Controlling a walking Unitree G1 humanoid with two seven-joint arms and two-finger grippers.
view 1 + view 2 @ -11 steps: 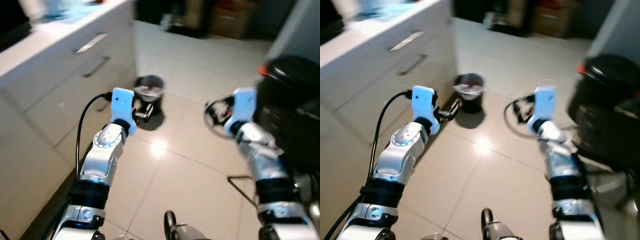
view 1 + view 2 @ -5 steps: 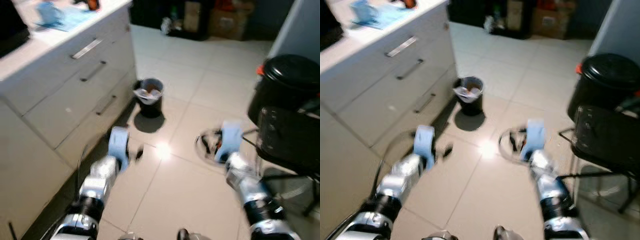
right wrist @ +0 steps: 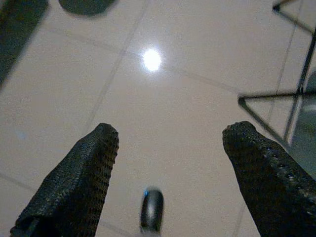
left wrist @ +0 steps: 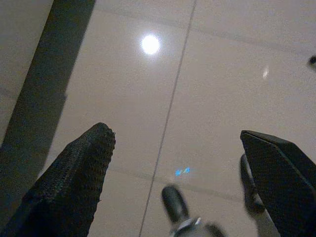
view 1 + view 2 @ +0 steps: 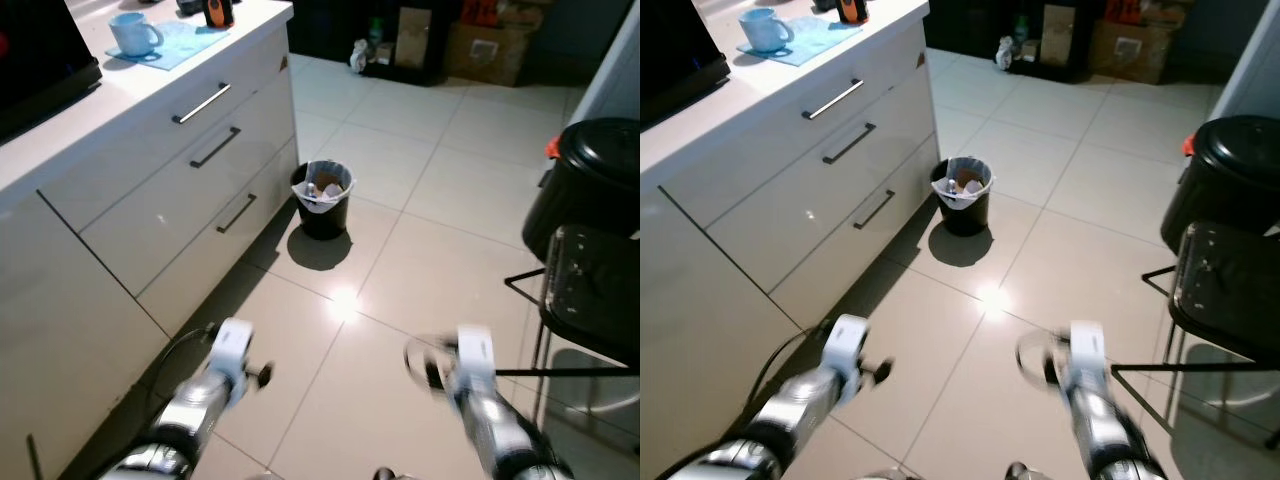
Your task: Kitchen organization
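Note:
A blue mug [image 5: 133, 33] stands on a light blue cloth [image 5: 178, 43] on the white counter [image 5: 120, 100] at the left. On the floor beside the drawers [image 5: 205, 150] sits a small black bin [image 5: 324, 198] with a white liner and some rubbish inside. Both arms hang over the tiled floor, blurred. My left gripper [image 4: 175, 133] is open with bare tile between its fingers [image 4: 74, 182]. Equally wide open and holding nothing is my right gripper [image 3: 173, 128], fingers [image 3: 74, 182] above the tiles.
A large black lidded bin [image 5: 590, 170] and a dark metal-framed stand [image 5: 595, 300] crowd the right side. Cardboard boxes [image 5: 485, 45] and clutter line the far wall. An orange object [image 5: 214, 10] sits on the counter's far end.
Both arms have dropped but are still well above the floor. The camera has shifted, so the counter top and the mug now show sharply.

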